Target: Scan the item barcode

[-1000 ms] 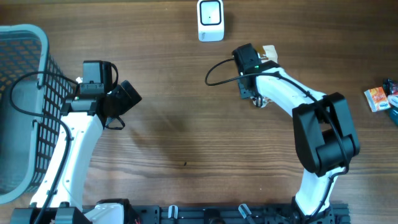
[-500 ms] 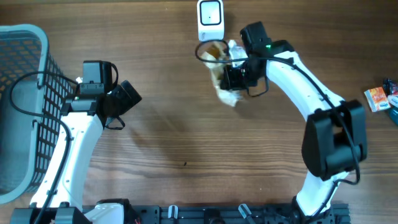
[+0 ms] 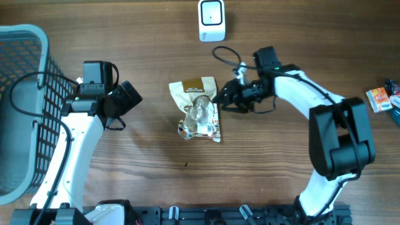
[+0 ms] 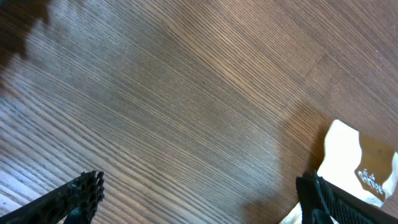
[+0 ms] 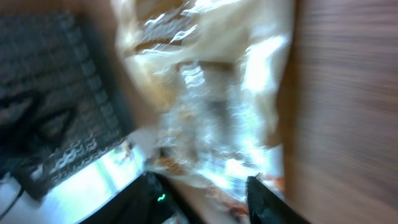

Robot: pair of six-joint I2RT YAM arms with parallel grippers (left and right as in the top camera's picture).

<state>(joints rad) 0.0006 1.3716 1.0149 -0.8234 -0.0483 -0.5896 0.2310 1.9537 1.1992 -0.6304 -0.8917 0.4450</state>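
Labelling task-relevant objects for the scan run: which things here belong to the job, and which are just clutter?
In the job: snack bag; barcode scanner; right end effector.
Lying about: mesh basket; orange box at the table's right edge.

Middle being blocked, near side being left open
The middle of the table [image 3: 156,178] is being taken up by the bag [image 3: 199,111], which is being crowded at its right edge by the right gripper [image 3: 220,100]. The left side is being walled off by the basket [image 3: 28,37], the far edge by the scanner [image 3: 212,20]. Bare wood is being left passable between bag and left gripper [image 4: 199,186].
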